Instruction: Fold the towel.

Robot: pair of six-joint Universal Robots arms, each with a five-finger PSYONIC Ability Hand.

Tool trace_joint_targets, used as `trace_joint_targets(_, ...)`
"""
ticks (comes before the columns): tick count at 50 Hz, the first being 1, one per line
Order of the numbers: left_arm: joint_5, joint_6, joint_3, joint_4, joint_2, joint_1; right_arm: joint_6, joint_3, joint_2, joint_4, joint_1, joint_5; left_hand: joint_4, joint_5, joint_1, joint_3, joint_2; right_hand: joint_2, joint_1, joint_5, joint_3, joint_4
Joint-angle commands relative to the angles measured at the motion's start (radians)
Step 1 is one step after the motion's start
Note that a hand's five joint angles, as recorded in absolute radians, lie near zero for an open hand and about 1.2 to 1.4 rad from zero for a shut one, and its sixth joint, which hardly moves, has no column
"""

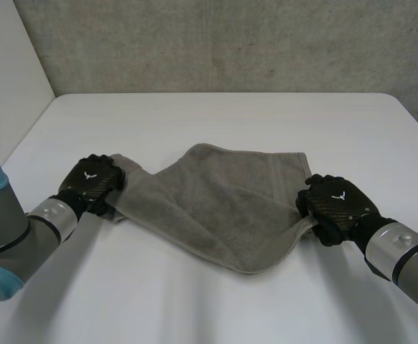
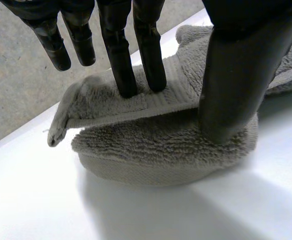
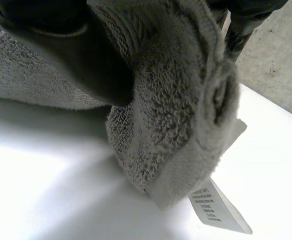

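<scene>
A grey towel (image 1: 223, 208) lies crumpled across the middle of the white table (image 1: 216, 122), with one flap folded over. My left hand (image 1: 90, 183) rests on the towel's left corner. In the left wrist view its fingers (image 2: 120, 60) are straight: two fingertips touch the doubled-over corner of the towel (image 2: 161, 155), the others hang above it, and the thumb (image 2: 236, 75) presses on the cloth beside them. My right hand (image 1: 335, 203) is at the towel's right corner. There the thumb (image 3: 75, 55) squeezes a bunched corner of the towel (image 3: 171, 115) against the fingers, lifting it slightly off the table.
A white care label (image 3: 218, 207) hangs from the bunched corner in my right hand. A grey concrete wall (image 1: 230, 43) stands behind the table's far edge. Bare tabletop lies in front of the towel and behind it.
</scene>
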Motion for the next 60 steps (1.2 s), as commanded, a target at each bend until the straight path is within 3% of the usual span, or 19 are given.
trace_joint_targets(1, -0.002, 0.037, 0.032, 0.001, -0.031, -0.007, 0.000, -0.002, 0.006, 0.000, -0.002, -0.002, -0.050, -0.001, -0.029, -0.043, -0.024, 0.111, 0.094, 0.067, -0.007, -0.060)
trace_joint_targets(9, -0.002, 0.110, 0.052, 0.013, -0.073, -0.012, -0.002, -0.008, 0.030, -0.002, -0.006, -0.005, -0.050, 0.022, -0.006, -0.043, 0.000, 0.111, 0.094, 0.067, -0.007, -0.060)
trace_joint_targets(13, 0.000, 0.112, 0.063, 0.019, -0.090, -0.013, -0.002, -0.017, 0.052, -0.002, -0.008, -0.005, -0.050, 0.414, 0.386, -0.043, 0.392, 0.111, 0.094, 0.067, -0.007, -0.060)
trace_joint_targets(14, 0.000, 0.112, 0.063, 0.019, -0.090, -0.013, -0.002, -0.022, 0.061, -0.002, -0.008, -0.004, -0.050, 0.416, 0.388, -0.043, 0.393, 0.111, 0.094, 0.067, -0.007, -0.060)
trace_joint_targets(16, -0.002, 0.106, 0.069, 0.019, -0.088, -0.004, -0.002, -0.026, 0.067, -0.002, -0.008, -0.002, -0.050, 0.693, 0.665, -0.043, 0.671, 0.111, 0.094, 0.067, -0.007, -0.060)
trace_joint_targets(18, -0.003, 0.103, 0.072, 0.019, -0.088, -0.001, -0.002, -0.031, 0.069, -0.002, -0.008, 0.001, -0.050, 0.723, 0.695, -0.043, 0.701, 0.111, 0.094, 0.067, -0.007, -0.060)
trace_joint_targets(31, 0.003, 0.049, 0.040, 0.005, 0.042, 0.048, -0.002, -0.080, 0.026, 0.084, -0.060, -0.018, -0.050, 0.723, 0.696, -0.043, 0.701, 0.111, 0.094, 0.067, -0.007, -0.060)
trace_joint_targets(39, 0.043, 0.003, -0.032, -0.094, 0.220, 0.068, -0.043, -0.097, -0.048, 0.305, -0.117, -0.168, -0.050, 0.723, 0.696, -0.043, 0.701, 0.111, 0.094, 0.067, -0.007, -0.060)
trace_joint_targets(41, 0.076, -0.011, -0.049, -0.189, 0.292, 0.076, -0.113, -0.105, -0.077, 0.385, -0.155, -0.212, -0.050, 0.723, 0.696, -0.043, 0.701, 0.111, 0.094, 0.067, -0.007, -0.060)
trace_joint_targets(47, 0.115, -0.014, -0.049, -0.335, 0.358, 0.088, -0.281, -0.125, -0.086, 0.491, -0.210, -0.222, -0.050, 0.723, 0.696, -0.043, 0.701, 0.111, 0.094, 0.067, -0.007, -0.060)
trace_joint_targets(49, 0.130, -0.009, -0.043, -0.390, 0.366, 0.105, -0.400, -0.158, -0.083, 0.566, -0.229, -0.228, -0.050, 0.723, 0.696, -0.043, 0.701, 0.111, 0.094, 0.067, -0.007, -0.060)
trace_joint_targets(58, 0.146, -0.003, -0.019, -0.398, 0.334, 0.123, -0.488, -0.284, 0.018, 0.609, -0.214, -0.228, -0.050, 0.723, 0.696, -0.043, 0.701, 0.111, 0.094, 0.067, -0.007, -0.060)
trace_joint_targets(60, 0.147, 0.000, 0.024, -0.371, 0.265, 0.112, -0.489, -0.316, 0.046, 0.606, -0.204, -0.226, -0.050, 0.723, 0.696, -0.043, 0.701, 0.111, 0.094, 0.067, -0.007, -0.060)
